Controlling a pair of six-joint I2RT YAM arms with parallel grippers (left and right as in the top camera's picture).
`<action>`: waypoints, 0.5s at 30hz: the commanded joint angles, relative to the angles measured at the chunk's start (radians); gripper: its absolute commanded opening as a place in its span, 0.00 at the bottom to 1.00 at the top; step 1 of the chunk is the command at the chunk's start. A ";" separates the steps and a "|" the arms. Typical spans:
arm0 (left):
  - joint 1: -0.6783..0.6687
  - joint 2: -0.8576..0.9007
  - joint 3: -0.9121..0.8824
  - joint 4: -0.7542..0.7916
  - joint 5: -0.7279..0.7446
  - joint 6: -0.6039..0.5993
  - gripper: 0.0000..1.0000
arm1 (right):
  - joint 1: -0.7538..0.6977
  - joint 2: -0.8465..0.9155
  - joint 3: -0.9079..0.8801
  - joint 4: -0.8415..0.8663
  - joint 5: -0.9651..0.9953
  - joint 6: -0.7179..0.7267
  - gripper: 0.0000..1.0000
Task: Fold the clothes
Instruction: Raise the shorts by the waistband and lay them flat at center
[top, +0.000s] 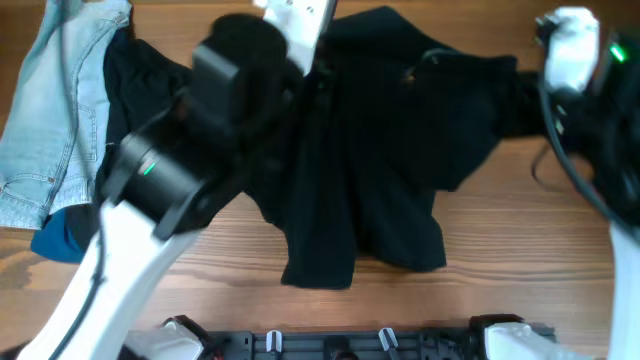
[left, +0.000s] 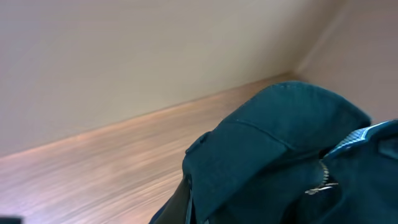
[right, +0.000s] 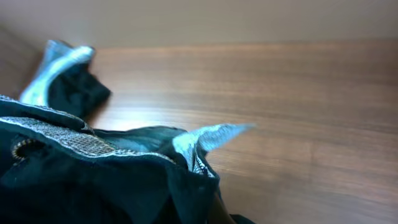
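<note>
The clothes in play are a black garment (top: 390, 150), held up above the wooden table between both arms, its lower part hanging toward the front. My left gripper (top: 305, 45) is at the garment's far left corner and shut on its fabric. In the left wrist view the cloth (left: 280, 149) bunches over the jaws, with a small metal zipper pull (left: 320, 183) showing. My right gripper (top: 545, 70) is shut on the garment's right end. The right wrist view shows the waistband edge and pale lining (right: 205, 140) pinched at the jaws. The fingertips are mostly hidden by cloth.
Light blue jeans (top: 60, 100) lie at the far left, with another black piece (top: 140, 75) beside them and a blue item (top: 60, 240) below. A dark cable (top: 550, 170) hangs by the right arm. A black rail (top: 350, 345) runs along the front edge.
</note>
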 joint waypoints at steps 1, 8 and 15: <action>0.087 0.108 0.032 0.013 -0.192 -0.010 0.04 | -0.021 0.148 -0.001 0.034 0.154 -0.041 0.04; 0.178 0.365 0.031 0.055 -0.190 -0.032 0.04 | -0.021 0.439 -0.001 0.206 0.140 -0.070 0.04; 0.259 0.576 0.031 0.193 -0.192 -0.032 0.04 | -0.021 0.688 -0.001 0.472 0.128 -0.067 0.04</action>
